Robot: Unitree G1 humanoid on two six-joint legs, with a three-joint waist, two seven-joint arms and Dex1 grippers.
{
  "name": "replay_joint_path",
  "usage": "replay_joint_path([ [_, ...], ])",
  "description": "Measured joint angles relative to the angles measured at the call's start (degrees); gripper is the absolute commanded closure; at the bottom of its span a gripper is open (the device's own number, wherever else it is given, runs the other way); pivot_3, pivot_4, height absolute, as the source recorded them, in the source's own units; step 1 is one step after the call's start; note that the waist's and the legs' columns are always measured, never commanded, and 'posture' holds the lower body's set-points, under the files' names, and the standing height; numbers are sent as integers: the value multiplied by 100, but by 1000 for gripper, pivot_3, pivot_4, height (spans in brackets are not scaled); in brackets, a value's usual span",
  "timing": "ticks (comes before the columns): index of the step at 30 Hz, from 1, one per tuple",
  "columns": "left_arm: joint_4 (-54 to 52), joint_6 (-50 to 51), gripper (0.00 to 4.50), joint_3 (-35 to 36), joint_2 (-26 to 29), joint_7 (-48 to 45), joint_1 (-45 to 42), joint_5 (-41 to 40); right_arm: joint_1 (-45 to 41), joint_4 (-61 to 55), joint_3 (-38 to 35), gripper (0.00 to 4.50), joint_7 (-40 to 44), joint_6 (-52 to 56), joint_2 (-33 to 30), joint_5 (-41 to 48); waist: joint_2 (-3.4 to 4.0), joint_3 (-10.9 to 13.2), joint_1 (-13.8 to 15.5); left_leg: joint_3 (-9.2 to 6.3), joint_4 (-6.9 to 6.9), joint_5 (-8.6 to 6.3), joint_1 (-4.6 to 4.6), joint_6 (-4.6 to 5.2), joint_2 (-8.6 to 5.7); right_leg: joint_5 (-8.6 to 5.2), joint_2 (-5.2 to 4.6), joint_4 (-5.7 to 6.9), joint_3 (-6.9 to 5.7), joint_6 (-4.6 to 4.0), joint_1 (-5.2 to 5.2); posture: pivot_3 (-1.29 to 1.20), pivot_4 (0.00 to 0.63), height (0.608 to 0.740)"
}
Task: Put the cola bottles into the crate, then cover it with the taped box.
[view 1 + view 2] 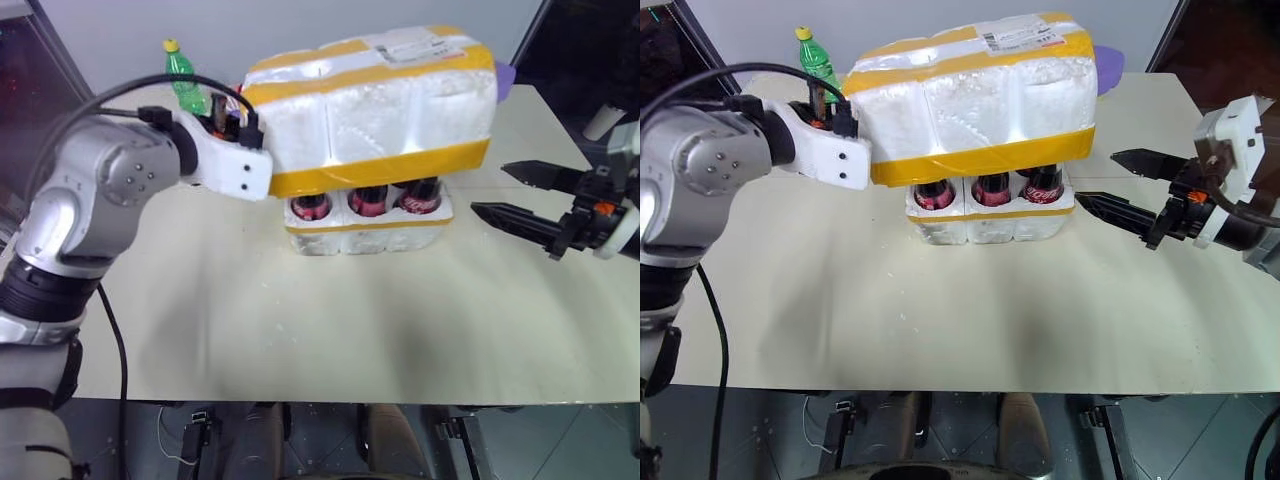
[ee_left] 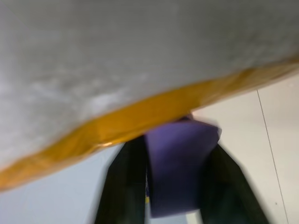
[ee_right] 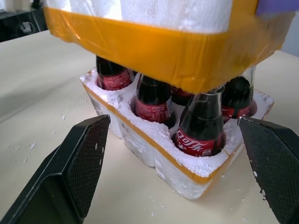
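- Nearest the head camera, the beige counter (image 1: 330, 320) lies bare in front, with the work set further back
- Left gripper (image 2: 175, 186) is at the left end of the white styrofoam taped box with wide yellow bands and a shipping label (image 1: 375, 105); its two black fingers (image 2: 124, 186) stand a little apart with a purple thing (image 2: 180, 163) seen between them, and I cannot tell whether they hold the box
- That box sits tilted over the low white styrofoam crate with a yellow band (image 1: 990, 222), left end lower, long axis running across the counter
- Dark glass cola bottles with red labels (image 3: 198, 126) stand in the crate's sockets, their tops under the box
- Right gripper (image 1: 1115, 185) waits just beside the crate's right end, jaws wide apart and empty, pointing at it
- Judgement: levelling the box is for the left arm, which is already at it
- Green plastic bottle with yellow cap (image 1: 183, 75) stands behind, apart
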Motion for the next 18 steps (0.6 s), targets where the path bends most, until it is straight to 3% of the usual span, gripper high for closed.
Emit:
replay_joint_path([
  [1, 41, -55, 1257, -52, -28, 13, 14, 37, 1, 0, 0, 0, -2, 0, 0, 0, 0, 0, 3, 0, 0, 0, 0, 0, 0, 0, 0, 0, 0, 0, 0, 0, 150, 739],
  [13, 252, 91, 1257, 172, -470, 169, 0, -219, 58, -27, -41, 0, -3, 1, 5, 17, 0, 0, 11, -1, 2, 0, -2, 0, 0, 0, 0, 1, 0, 1, -1, 0, 150, 739],
  [18, -166, 27, 1257, 650, 21, -152, 1023, -850, 343, -40, -177, 0, 96, -5, 2, -34, 3, -1, -40, -1, -6, 0, 7, 1, 1, 0, 0, 8, 2, -1, -4, 0, 150, 739],
])
